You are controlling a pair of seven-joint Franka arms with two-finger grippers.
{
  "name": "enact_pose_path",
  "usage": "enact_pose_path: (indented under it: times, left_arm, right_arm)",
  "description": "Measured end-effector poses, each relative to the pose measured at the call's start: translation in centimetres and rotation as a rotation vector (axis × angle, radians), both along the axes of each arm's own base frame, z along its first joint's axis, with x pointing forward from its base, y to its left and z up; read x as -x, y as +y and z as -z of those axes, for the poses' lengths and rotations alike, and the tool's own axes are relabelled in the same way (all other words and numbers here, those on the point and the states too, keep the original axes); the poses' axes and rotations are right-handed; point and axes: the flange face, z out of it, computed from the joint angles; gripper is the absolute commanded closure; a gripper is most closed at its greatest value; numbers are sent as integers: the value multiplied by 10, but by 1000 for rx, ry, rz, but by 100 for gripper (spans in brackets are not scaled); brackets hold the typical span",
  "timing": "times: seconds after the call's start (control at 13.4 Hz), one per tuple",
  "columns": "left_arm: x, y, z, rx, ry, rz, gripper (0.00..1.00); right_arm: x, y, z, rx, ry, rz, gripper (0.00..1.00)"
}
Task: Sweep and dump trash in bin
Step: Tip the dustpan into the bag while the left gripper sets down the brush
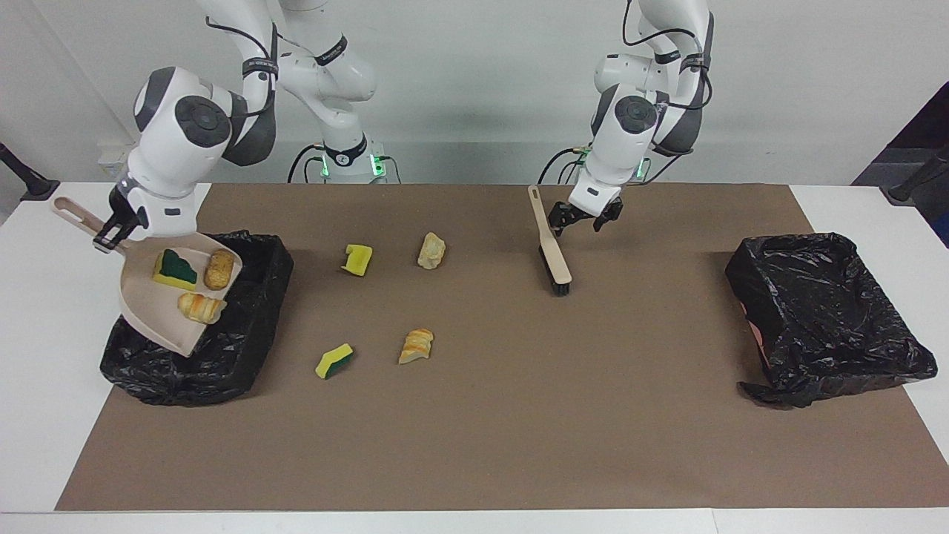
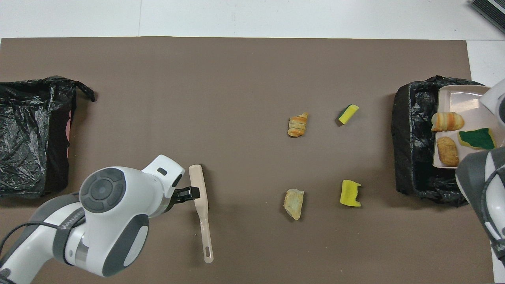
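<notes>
My right gripper is shut on the handle of the beige dustpan, which is tilted lip-down over the black bin at the right arm's end of the table. Three pieces of trash lie in the pan: a green-topped sponge and two bread lumps. Several more pieces lie on the mat, among them a yellow sponge and a bread piece. The beige brush rests on the mat. My left gripper stands open just beside its handle, holding nothing.
A second black-lined bin sits at the left arm's end of the table. A brown mat covers most of the white table. In the overhead view, the right arm's elbow covers part of the bin under the dustpan.
</notes>
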Motion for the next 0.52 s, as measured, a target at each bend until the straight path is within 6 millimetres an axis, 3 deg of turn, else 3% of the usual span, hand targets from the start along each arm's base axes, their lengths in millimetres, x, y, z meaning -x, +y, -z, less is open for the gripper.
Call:
enact_pose_path:
  times: [0.15, 0.52]
  left_arm:
    - [-16, 29, -8, 0, -23, 5, 0]
    - [-51, 122, -22, -5, -67, 41, 0]
  right_arm:
    - [1, 20, -6, 71, 3, -6, 100]
    - [1, 11, -21, 223, 7, -44, 100]
